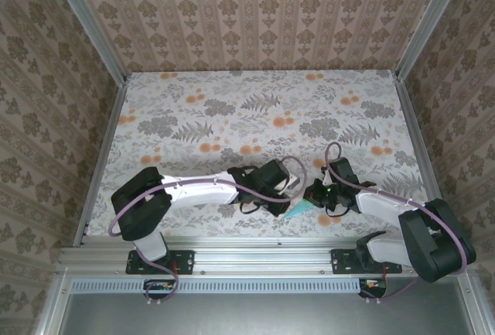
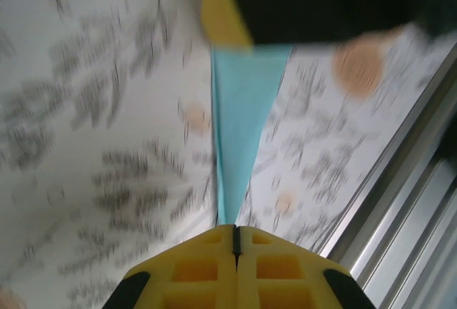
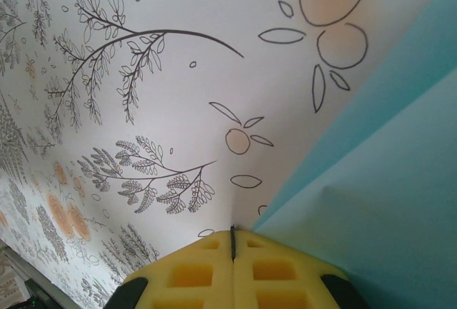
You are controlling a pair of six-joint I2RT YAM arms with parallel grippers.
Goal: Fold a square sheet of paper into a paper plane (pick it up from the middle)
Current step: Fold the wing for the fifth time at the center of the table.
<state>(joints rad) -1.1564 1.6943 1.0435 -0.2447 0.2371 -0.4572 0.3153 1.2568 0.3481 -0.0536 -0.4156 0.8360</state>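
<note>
The square sheet of paper is folded into a slim, pointed turquoise paper plane (image 1: 298, 210) near the table's front edge, between my two grippers. In the left wrist view the paper plane (image 2: 243, 109) narrows down towards the seam of my left gripper (image 2: 235, 229), which is shut but empty. My left gripper (image 1: 286, 199) reaches in from the left. At the wide end a yellow pad (image 2: 225, 16) of my right gripper (image 1: 315, 199) rests on the paper. In the right wrist view my right gripper (image 3: 233, 232) is shut with nothing in its seam, and the paper plane (image 3: 385, 209) lies beside its right finger.
The floral tabletop (image 1: 255, 111) stretches away behind both grippers. An aluminium rail (image 1: 255, 251) runs along the near edge, close to the paper, and the same rail (image 2: 400, 209) crosses the left wrist view. Wallpapered walls (image 1: 255, 18) enclose three sides.
</note>
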